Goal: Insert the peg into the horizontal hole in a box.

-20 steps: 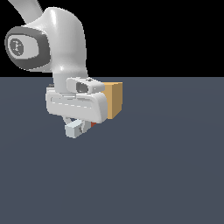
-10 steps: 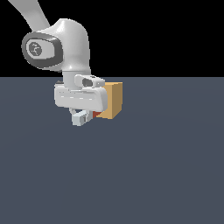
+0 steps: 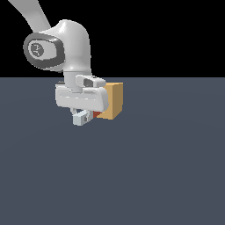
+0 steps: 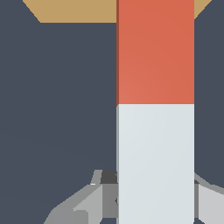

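Note:
The peg is a long square bar, red-orange (image 4: 155,52) at its far half and white (image 4: 155,162) at its near half. My gripper (image 4: 151,199) is shut on the white half, with a grey finger (image 4: 85,203) on either side. The red end points at the tan box (image 4: 74,11) and runs out of the wrist view there. In the exterior view my gripper (image 3: 83,117) hangs just above the floor beside the box (image 3: 114,101), on the exterior view's left of it. A bit of the red peg (image 3: 97,114) shows against the box's lower edge. The hole is hidden.
The dark grey floor (image 3: 145,176) spreads flat all around the box. My white arm (image 3: 66,48) rises above the gripper toward the exterior view's upper left. Nothing else stands on the floor.
My gripper with the peg has moved away from the exterior camera and shifted toward the box, to the exterior view's right. The box has stayed in place.

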You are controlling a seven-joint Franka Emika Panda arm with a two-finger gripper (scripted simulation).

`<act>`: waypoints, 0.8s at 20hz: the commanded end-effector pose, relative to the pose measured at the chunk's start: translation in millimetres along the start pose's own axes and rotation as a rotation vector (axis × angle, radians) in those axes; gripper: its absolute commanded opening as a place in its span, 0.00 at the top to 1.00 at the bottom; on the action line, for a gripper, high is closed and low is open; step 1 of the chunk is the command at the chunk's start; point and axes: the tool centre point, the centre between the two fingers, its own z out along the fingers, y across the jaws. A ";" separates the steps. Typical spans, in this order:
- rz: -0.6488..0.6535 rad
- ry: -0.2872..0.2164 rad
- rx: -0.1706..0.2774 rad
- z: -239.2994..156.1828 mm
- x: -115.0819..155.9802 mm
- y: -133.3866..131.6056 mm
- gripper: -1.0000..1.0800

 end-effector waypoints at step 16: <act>-0.001 0.002 -0.002 -1.9 71.4 0.1 1.00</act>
